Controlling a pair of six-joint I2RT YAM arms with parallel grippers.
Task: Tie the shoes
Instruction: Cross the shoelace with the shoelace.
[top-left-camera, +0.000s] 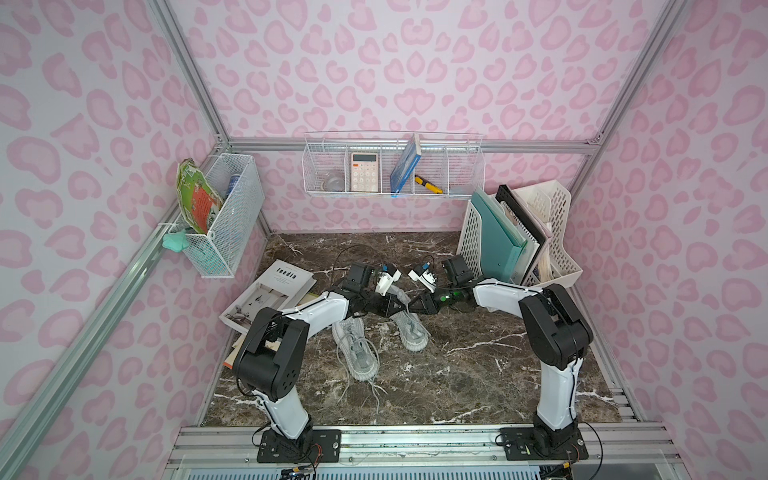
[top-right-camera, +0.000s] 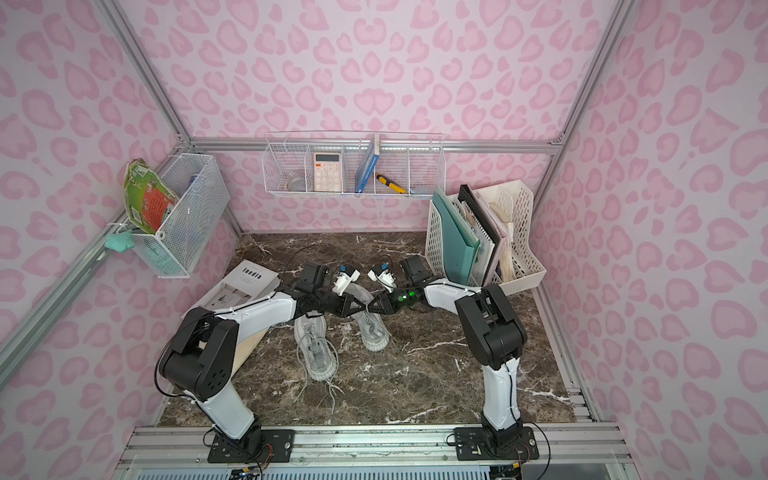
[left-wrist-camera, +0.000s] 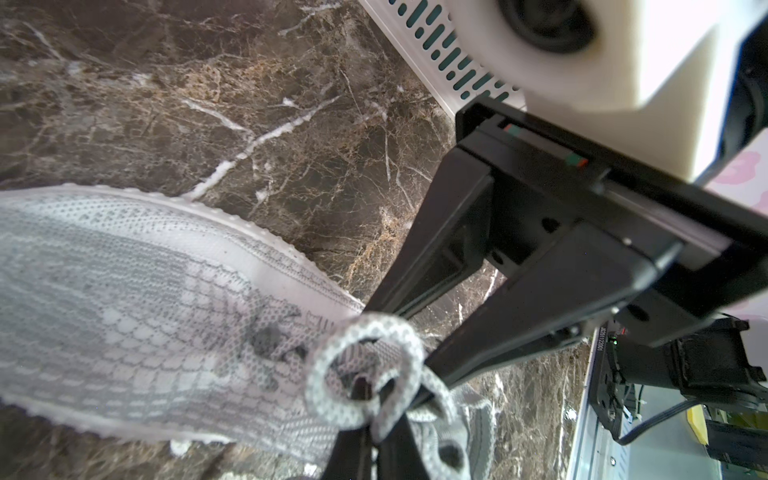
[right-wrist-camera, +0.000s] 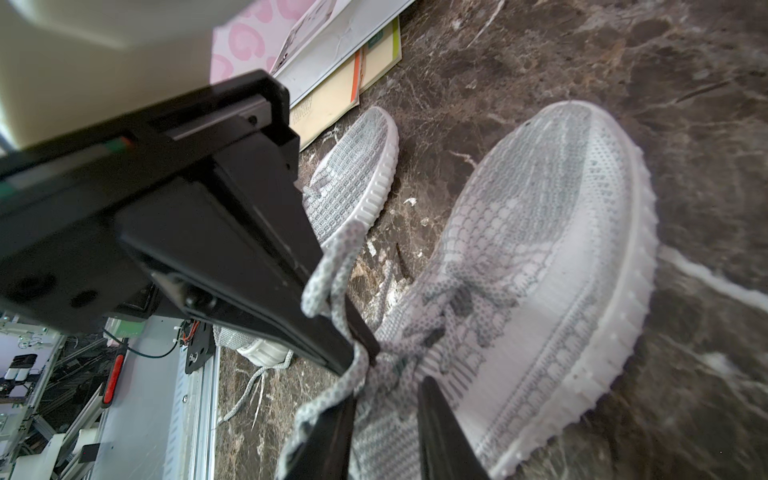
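**Both end effectors at the lace of one sneaker**

The left end effector (right-wrist-camera: 359, 336) is pinched closed on the grey-white speckled lace (left-wrist-camera: 376, 326) of the light grey knit sneaker (top-left-camera: 409, 330), the one on the robot's right of the pair. The right end effector (right-wrist-camera: 388, 434) is right next to it, with the tips nearly meeting in both top views. Its jaws are narrowly apart, with the lace draped over one finger (right-wrist-camera: 332, 453), not clamped. The lace forms a loop over the tongue area in the left wrist view. The second light grey knit sneaker (top-left-camera: 356, 353) sits just beside it on the dark brown marble tabletop (top-left-camera: 478, 374), nearer the arm bases. Its loose laces (top-left-camera: 376, 392) trail on the surface.
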